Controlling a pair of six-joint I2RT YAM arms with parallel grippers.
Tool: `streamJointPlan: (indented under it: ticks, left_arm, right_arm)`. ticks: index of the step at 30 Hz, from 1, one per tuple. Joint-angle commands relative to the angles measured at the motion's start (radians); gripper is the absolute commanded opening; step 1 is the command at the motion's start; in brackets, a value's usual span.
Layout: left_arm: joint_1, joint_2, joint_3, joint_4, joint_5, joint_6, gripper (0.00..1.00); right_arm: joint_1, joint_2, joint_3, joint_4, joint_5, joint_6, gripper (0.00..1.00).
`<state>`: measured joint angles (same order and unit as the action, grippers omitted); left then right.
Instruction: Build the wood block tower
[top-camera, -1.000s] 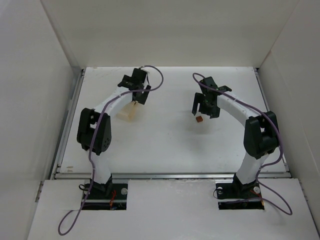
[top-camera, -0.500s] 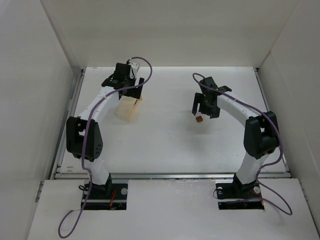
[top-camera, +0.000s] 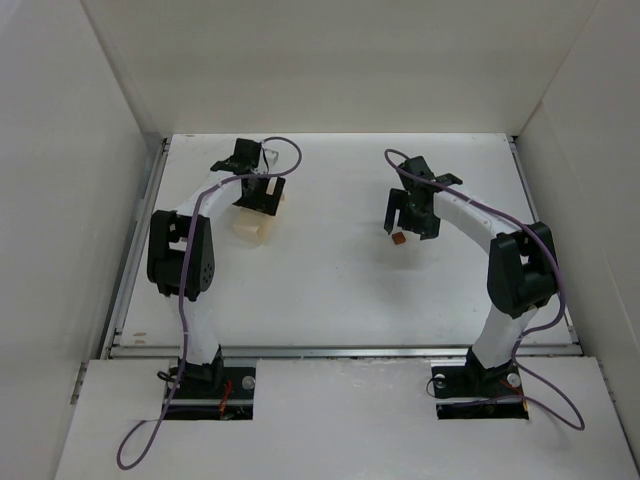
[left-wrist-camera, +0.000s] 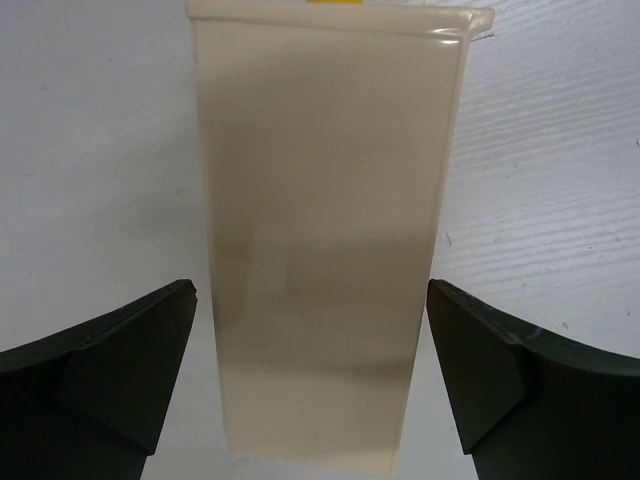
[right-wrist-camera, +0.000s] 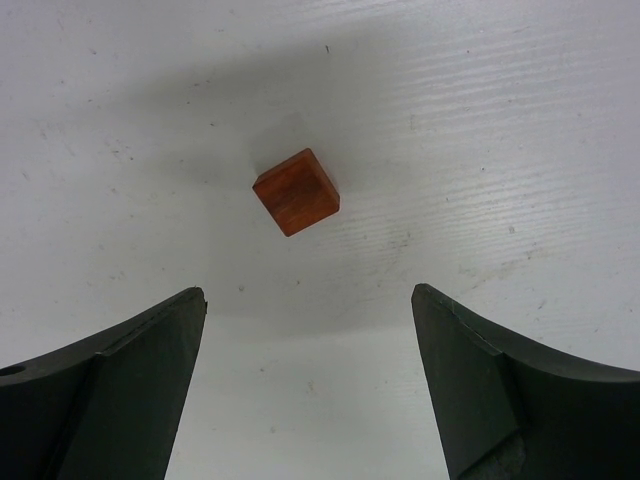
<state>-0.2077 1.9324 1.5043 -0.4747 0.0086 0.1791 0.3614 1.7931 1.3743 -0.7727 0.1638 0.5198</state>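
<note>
1. Table (top-camera: 330, 290) – white top, closed in by white walls (top-camera: 330, 60) at 9, 12 and 3 o'clock in the overhead view.
2. Left gripper (top-camera: 256, 186) – over the far-left part of the table, about 10 o'clock from the table's middle. Jaws released and spread wide, holding nothing.
3. Tan oblong block (top-camera: 250, 225) rests on the table just at 6 o'clock of the left gripper in the overhead view.
4. Left wrist view: the tan oblong block (left-wrist-camera: 325, 230) runs from 12 to 6 o'clock, filling the gap between the two dark fingers (left-wrist-camera: 110, 370). Its long edges come right up to the fingertips. Cannot tell whether the pads touch it.
5. Right gripper (top-camera: 412, 215) – at about 2 o'clock from the table's middle, pointing down at the surface. Jaws released, wide apart, nothing between the pads.
6. Reddish-orange cube (top-camera: 398, 238) sits on the table at 7 o'clock of the right gripper in the overhead view, close beside it.
7. Right wrist view: the reddish-orange cube (right-wrist-camera: 296, 191) lies at 12 o'clock of the finger gap, beyond the tips and clear of both fingers (right-wrist-camera: 510, 390). It is turned corner-on to the jaw line.
8. The two blocks are well apart – tan one at 9 o'clock of the table's middle, cube at 3 o'clock. Neither is stacked on the other.
</note>
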Motion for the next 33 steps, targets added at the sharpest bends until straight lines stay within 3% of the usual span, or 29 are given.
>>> streamJointPlan:
  ticks: [1,5,6,10,13,15,17,20,21,28,33]
  left_arm:
    - [-0.002,-0.007,0.033,-0.018,-0.010,0.020,1.00]
    - [-0.002,-0.007,0.024,-0.018,-0.001,0.020,0.76]
    - [-0.002,-0.016,0.023,-0.018,-0.001,0.020,0.67]
    - [-0.002,-0.026,0.023,-0.028,-0.001,0.020,0.48]
    - [-0.002,-0.026,0.048,-0.048,-0.001,0.020,0.25]
    - [-0.016,-0.026,0.059,-0.059,-0.048,0.020,0.08]
    - [-0.050,-0.035,0.068,-0.059,-0.108,0.020,0.00]
    - [-0.119,-0.056,0.018,0.002,-0.310,0.048,0.00]
    - [-0.177,-0.078,-0.013,0.034,-0.446,0.080,0.00]
    - [-0.364,-0.079,-0.257,0.375,-0.939,0.244,0.00]
    - [-0.398,-0.059,-0.326,0.584,-1.084,0.365,0.00]
  right_arm:
    - [0.008,-0.028,0.002,0.036,0.000,-0.001,0.89]
    - [0.008,-0.018,0.002,0.036,0.000,-0.001,0.89]
    - [0.008,-0.018,0.002,0.036,0.000,-0.001,0.89]
    - [0.008,-0.018,0.002,0.036,0.000,-0.001,0.89]
    - [0.017,-0.018,0.002,0.036,0.000,-0.001,0.89]
    - [0.017,-0.009,0.002,0.036,0.000,-0.001,0.89]
    - [0.017,-0.009,0.002,0.036,0.000,-0.001,0.89]
    - [0.017,-0.009,0.002,0.036,0.000,-0.001,0.89]
    - [0.017,-0.009,0.002,0.036,0.000,-0.001,0.89]
    - [0.017,-0.009,0.002,0.036,-0.009,0.008,0.89]
    - [0.017,-0.027,-0.009,0.046,-0.009,0.008,0.89]
